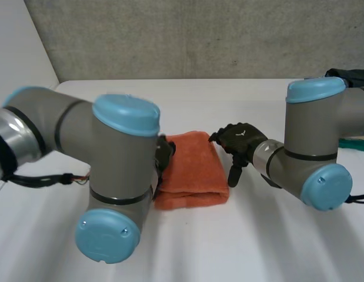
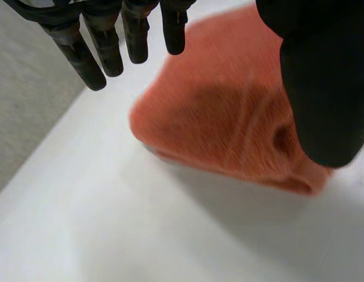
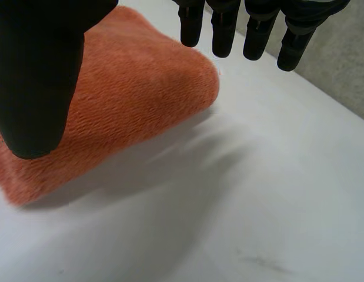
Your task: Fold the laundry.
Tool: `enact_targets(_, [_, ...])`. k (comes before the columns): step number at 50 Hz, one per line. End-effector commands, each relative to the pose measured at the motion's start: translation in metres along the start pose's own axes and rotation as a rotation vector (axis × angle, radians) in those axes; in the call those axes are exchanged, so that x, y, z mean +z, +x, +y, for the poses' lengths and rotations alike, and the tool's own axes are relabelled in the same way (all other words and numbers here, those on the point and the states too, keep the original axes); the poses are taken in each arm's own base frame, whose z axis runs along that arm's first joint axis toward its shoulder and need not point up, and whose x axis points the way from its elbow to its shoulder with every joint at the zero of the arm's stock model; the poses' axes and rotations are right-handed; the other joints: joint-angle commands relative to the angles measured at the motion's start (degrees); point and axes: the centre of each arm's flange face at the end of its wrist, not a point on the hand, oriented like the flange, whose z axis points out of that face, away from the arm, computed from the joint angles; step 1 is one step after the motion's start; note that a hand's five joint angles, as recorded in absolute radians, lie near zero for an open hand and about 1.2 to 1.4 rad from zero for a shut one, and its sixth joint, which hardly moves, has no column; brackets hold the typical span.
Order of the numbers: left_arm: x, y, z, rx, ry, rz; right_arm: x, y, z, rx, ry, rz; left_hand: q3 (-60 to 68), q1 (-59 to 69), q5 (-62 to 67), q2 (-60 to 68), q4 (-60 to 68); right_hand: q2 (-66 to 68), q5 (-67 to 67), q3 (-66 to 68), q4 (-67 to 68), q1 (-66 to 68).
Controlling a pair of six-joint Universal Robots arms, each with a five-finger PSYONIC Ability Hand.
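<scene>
Folded orange towel (image 1: pixel 190 170) flat on white table (image 1: pixel 258 247). Left hand (image 1: pixel 164 154) just beside one edge, fingers loose, nothing held. Right hand (image 1: pixel 239 143) beside other edge, loose, empty.

A folded orange towel (image 1: pixel 193 170) lies on the white worktop (image 1: pixel 229 100) between my arms. My left hand (image 1: pixel 164 154) is at its left edge, half hidden behind my own arm. My right hand (image 1: pixel 240 141) hangs just beside its right edge, loose fingers (image 1: pixel 234 173) pointing down.

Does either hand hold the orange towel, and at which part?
Nothing is held. The left hand and right hand are open, fingers straight, one at each side of the folded orange towel.
</scene>
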Motion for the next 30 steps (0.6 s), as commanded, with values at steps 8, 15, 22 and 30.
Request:
enact_targets(8, [0.060,-0.045,-0.033,-0.191,0.132,0.043,0.027,-0.003,-0.015,0.260,0.032,-0.017,-1.8,-0.6,-2.8,-1.7,-1.3,-2.0,-2.8,-1.7,-2.1,-2.7])
enact_targets(15, [0.077,-0.029,0.005,-0.252,-0.074,0.108,0.043,-0.013,0.002,0.278,-0.013,-0.065,-1.8,-0.6,-2.8,-1.7,-1.3,-2.0,-2.8,-1.7,-2.1,-2.7])
enact_targets(22, [0.079,-0.017,0.021,-0.244,-0.123,0.104,0.050,-0.019,0.020,0.239,-0.060,-0.074,-1.8,-0.6,-2.8,-1.7,-1.3,-2.0,-2.8,-1.7,-2.1,-2.7])
enact_targets(30, [0.080,-0.011,0.023,-0.216,-0.117,0.065,0.051,-0.018,0.024,0.100,-0.059,-0.068,-1.8,-0.6,-2.8,-1.7,-1.3,-2.0,-2.8,-1.7,-2.1,-2.7])
